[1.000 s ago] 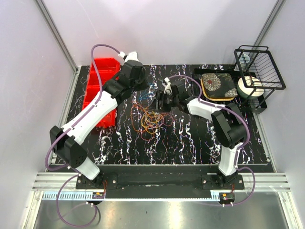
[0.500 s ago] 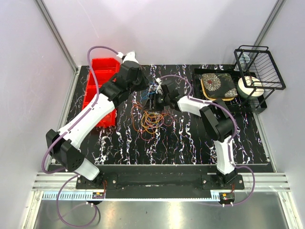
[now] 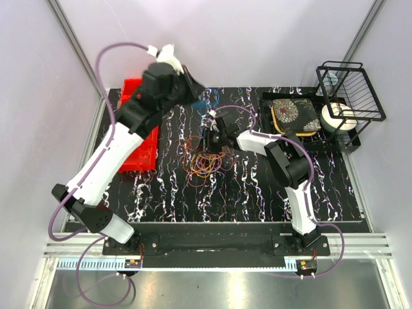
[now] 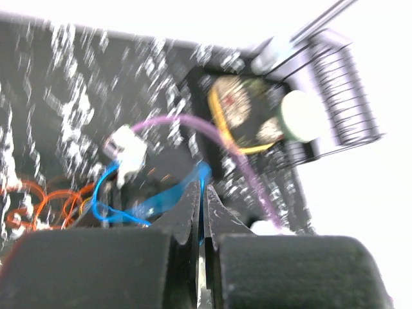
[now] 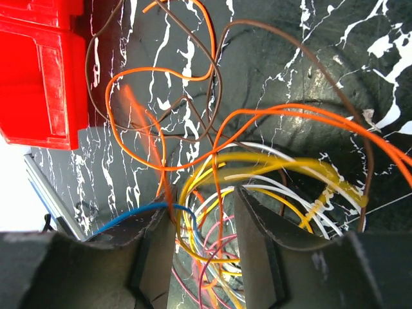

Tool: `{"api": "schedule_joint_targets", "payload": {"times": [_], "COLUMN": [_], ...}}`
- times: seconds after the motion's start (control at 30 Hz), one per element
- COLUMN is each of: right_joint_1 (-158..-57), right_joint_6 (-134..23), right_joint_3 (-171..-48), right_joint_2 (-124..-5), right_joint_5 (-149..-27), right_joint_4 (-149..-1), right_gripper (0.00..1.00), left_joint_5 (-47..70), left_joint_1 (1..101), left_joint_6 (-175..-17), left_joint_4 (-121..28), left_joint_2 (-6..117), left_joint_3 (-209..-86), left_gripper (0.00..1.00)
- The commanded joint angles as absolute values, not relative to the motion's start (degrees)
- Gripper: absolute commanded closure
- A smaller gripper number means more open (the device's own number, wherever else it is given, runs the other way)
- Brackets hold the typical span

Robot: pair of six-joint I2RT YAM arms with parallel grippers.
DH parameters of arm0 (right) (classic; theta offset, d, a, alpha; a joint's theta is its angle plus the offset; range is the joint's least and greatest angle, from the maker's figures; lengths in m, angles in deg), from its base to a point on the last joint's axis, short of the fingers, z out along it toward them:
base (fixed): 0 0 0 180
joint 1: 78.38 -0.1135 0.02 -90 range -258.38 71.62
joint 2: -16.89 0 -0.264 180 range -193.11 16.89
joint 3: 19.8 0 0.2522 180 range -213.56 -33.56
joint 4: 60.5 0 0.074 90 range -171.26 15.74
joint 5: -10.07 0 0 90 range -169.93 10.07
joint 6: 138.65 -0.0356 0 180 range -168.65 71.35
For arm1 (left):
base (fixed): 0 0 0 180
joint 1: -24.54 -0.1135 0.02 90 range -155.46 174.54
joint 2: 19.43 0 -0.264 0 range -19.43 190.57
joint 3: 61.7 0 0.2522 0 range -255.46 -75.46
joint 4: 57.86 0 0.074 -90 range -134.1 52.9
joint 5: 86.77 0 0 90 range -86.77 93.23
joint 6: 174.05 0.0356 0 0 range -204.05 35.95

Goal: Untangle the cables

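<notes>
Your left gripper (image 4: 201, 193) was clamped on a thin blue wire (image 4: 161, 203).
Your right gripper (image 5: 205, 206) stood parted around strands of the tangle of thin orange and yellow wire loops (image 3: 205, 162) on the black marbled table (image 3: 257, 187).

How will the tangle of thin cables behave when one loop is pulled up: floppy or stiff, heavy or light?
Probably floppy: the cables lie in loose curved loops on the table. Likely light, as each strand is thin. The loops cross, so the blue cable in the left pincer may drag neighbours along.
</notes>
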State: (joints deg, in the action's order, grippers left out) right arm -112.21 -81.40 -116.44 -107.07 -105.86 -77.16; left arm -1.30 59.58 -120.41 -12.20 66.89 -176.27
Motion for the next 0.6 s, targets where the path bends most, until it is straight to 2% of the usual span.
{"api": "schedule_joint_targets", "payload": {"times": [0.0,0.13,0.23,0.57], "right_joint_1": [-112.93,-112.84,-112.93,-112.92], "right_joint_6": [-80.03,-79.68,-79.41,-80.02], "right_joint_3": [-115.66,-114.78,-114.60,-114.25], "right_joint_2": [-106.68,-105.63,-104.84,-103.61], "right_joint_5": [-104.27,-103.92,-103.75,-104.27], "right_joint_4": [-77.16,-77.16,-77.43,-77.78], "right_gripper": [0.54,0.52,0.50,0.41], "left_joint_5": [0.43,-1.16,-2.91,-13.63], "left_joint_1": [59.78,59.69,59.69,57.41], "left_joint_6": [-116.23,-113.15,-111.66,-106.65], "left_joint_4": [-12.29,-8.77,-8.15,-8.68], "left_joint_2": [68.09,71.35,72.41,67.41], "left_joint_3": [-190.05,-202.95,-206.14,-199.66], "left_gripper": [1.00,1.00,1.00,1.00]}}
